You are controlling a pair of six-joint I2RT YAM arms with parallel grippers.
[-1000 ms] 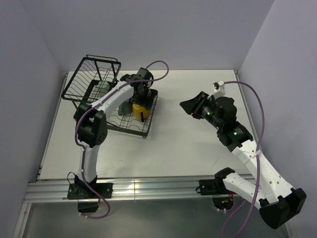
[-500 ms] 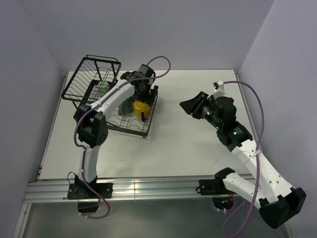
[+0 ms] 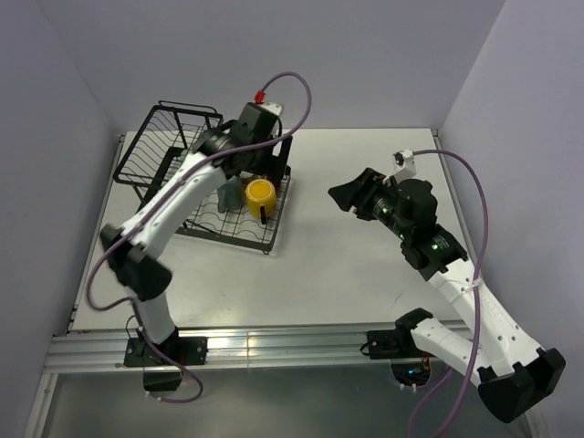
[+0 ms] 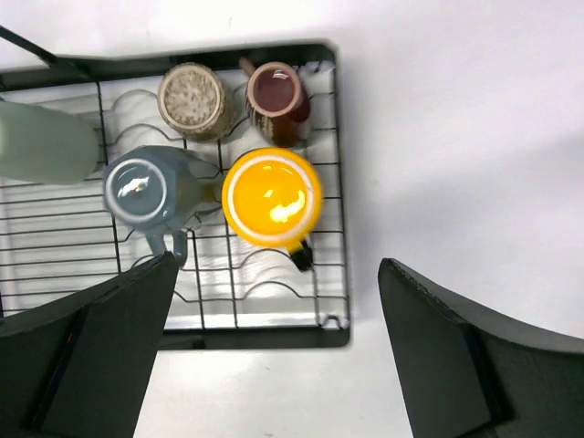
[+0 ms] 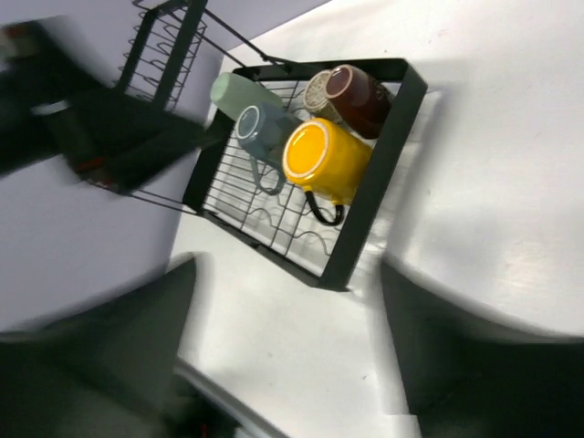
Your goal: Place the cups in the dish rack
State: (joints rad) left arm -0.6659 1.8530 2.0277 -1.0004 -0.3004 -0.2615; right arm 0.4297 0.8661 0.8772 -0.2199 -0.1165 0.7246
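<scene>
My left gripper (image 4: 274, 356) hangs directly above the black wire dish rack (image 4: 265, 338). Its two dark fingers (image 4: 91, 356) are spread wide with nothing between them.

Five cups sit in the rack's flat tray of curved slots. A beige speckled cup (image 4: 192, 100) and a small dark brown mug (image 4: 276, 91) stand side by side along the tray's far edge, mouths down. Just in front of the brown mug stands a larger yellow mug with a dark handle (image 4: 272, 199), also upside down. A grey-blue handled mug (image 4: 146, 192) stands just beside it on the left. A pale green handleless tumbler (image 4: 46, 141) stands upside down at the tray's left, toward the taller basket section (image 3: 169, 141).

My right gripper (image 3: 351, 196) is held above the white table (image 3: 347, 265), well apart from the rack and pointing toward it. That wrist view is smeared, but the jaws look parted and hold nothing.
</scene>
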